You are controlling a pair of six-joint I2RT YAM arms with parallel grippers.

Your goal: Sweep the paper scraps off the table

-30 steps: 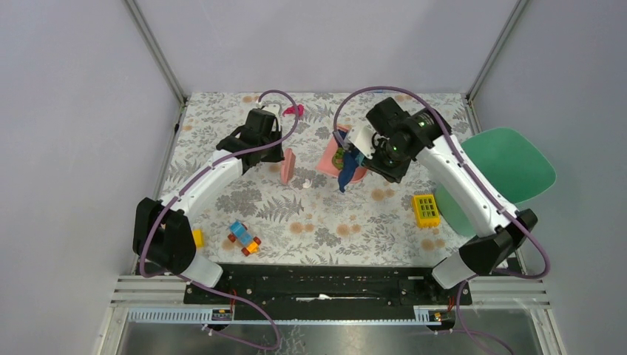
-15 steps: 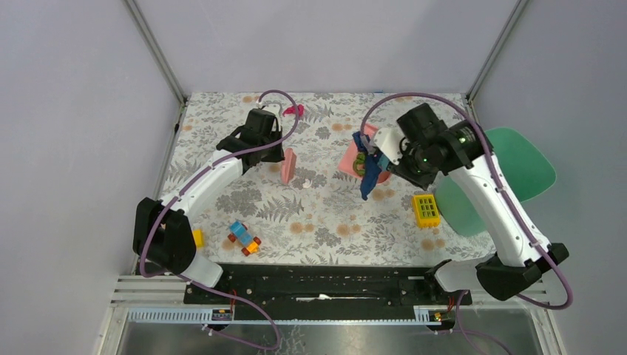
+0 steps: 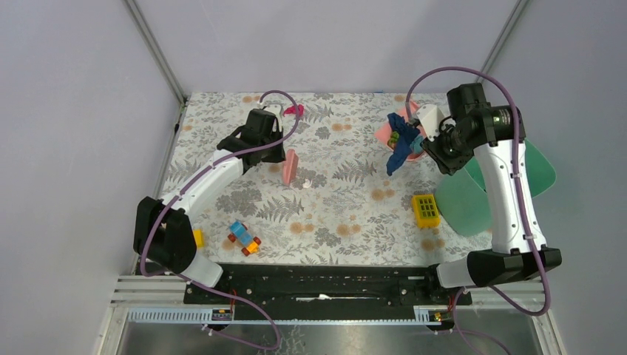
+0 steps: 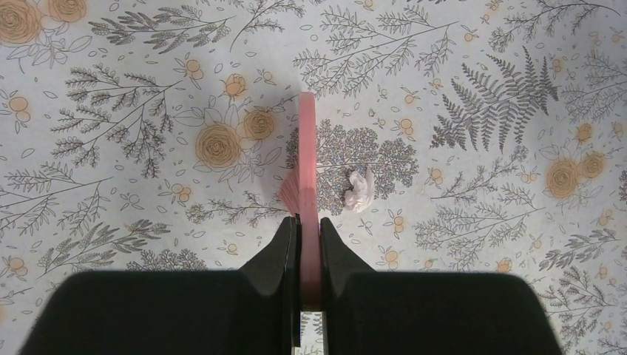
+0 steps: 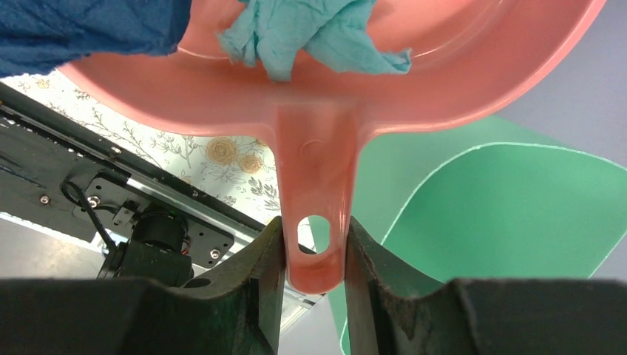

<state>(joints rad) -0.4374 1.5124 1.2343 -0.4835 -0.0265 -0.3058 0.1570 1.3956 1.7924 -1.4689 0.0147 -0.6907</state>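
Clamping the handle of a pink dustpan, the right gripper holds teal and blue paper scraps aloft, upper right of the overhead view. The left gripper pinches a pink brush above the table, a white scrap just beside it.

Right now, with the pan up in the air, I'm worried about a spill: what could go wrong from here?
The dark blue scrap hangs over the lip of the pink dustpan, above the table rather than the green tray; it may fall back. The right gripper pinches only the thin handle, so the pan could twist. The white scrap beside the brush might get left behind.
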